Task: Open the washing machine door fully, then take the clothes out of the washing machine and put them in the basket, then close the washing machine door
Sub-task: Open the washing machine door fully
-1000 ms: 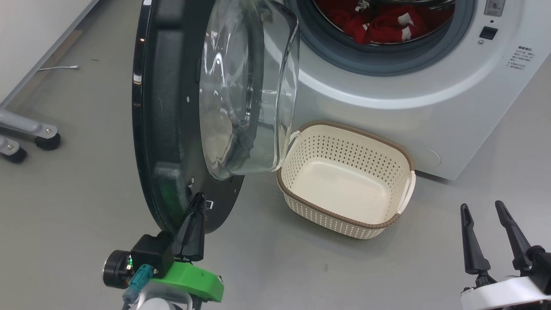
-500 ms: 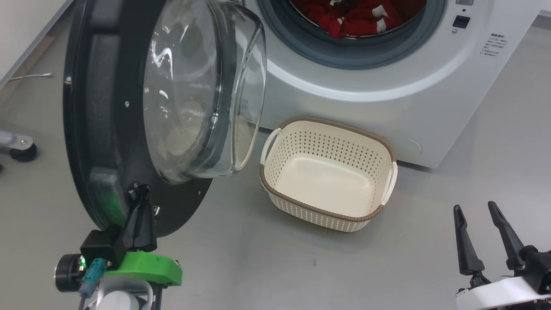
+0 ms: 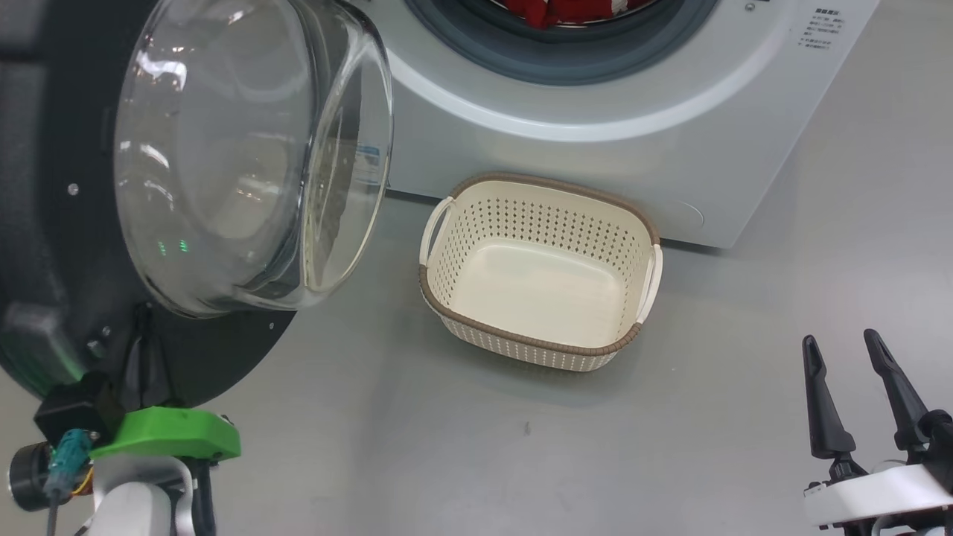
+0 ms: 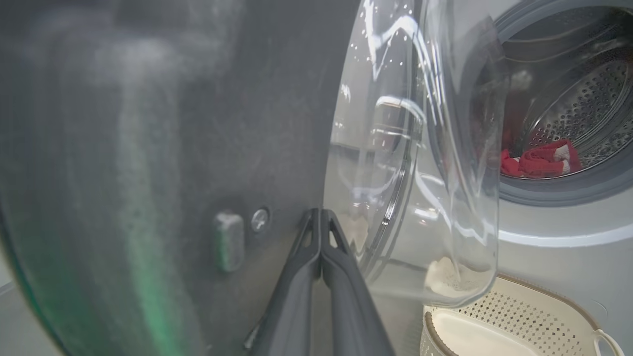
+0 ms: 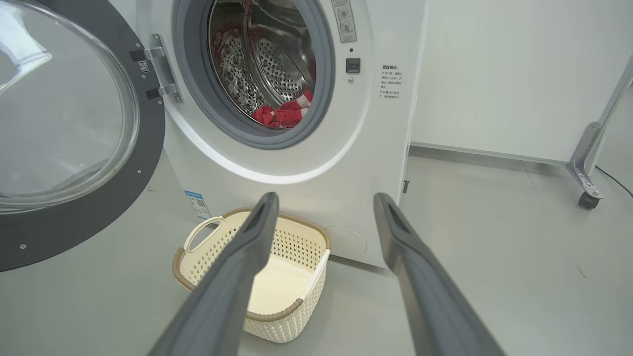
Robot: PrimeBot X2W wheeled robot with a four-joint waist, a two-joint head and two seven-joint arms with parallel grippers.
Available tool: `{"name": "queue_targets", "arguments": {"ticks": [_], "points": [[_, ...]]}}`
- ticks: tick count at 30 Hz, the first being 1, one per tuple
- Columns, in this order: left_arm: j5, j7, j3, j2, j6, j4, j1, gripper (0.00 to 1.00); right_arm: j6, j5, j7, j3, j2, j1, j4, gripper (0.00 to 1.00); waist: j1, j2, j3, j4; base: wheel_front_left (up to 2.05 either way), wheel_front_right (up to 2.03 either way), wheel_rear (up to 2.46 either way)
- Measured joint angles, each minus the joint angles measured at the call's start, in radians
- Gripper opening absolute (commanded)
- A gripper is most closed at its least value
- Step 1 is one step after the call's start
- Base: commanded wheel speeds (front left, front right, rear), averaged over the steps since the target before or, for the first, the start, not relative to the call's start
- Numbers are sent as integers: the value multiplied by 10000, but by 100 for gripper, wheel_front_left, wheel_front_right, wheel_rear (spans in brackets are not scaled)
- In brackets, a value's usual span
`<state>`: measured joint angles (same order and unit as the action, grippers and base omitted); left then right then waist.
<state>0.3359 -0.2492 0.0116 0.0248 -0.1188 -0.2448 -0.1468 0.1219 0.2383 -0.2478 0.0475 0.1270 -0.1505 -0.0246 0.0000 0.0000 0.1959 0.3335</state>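
Nearest the robot, the left end effector (image 4: 320, 217) was fully closed, its two fingers pressed together on nothing and their tips set against the dark inner face of the washing machine door (image 3: 45, 223), low down beside a small screw. The right end effector (image 3: 840, 342) hung above the floor (image 3: 447, 447) with its fingers spread wide and empty.

The door stood swung well out from the opening, its glass bowl (image 3: 246, 149) bulging toward the basket (image 3: 543, 219). The basket sat empty on the floor, just in front of the washing machine (image 3: 595, 164) and below the drum mouth. Deeper in, the clothes (image 5: 282, 114) lay in a red heap at the bottom of the drum (image 5: 267, 64).

The door-opening step looked nearly done. The next move probably called for drawing the left arm clear of the door, then reaching an open end effector into the drum for the clothes.
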Motion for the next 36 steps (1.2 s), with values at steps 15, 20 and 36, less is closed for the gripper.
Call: {"name": "queue_targets", "arguments": {"ticks": [15,20,36], "points": [[-209,-2,1645,-69,0,-552,-965,0,0,130,0,247,297,200,-140,100,0,-1,684,-172,0,0,0],[-311,-4,2054,-84,0,-729,-1237,0,0,167,0,215,349,313,-150,100,0,0,789,-151,0,0,0],[-598,-31,3152,397,0,-1707,-1881,0,0,245,0,105,474,445,-121,100,0,0,786,-251,0,0,0]]}}
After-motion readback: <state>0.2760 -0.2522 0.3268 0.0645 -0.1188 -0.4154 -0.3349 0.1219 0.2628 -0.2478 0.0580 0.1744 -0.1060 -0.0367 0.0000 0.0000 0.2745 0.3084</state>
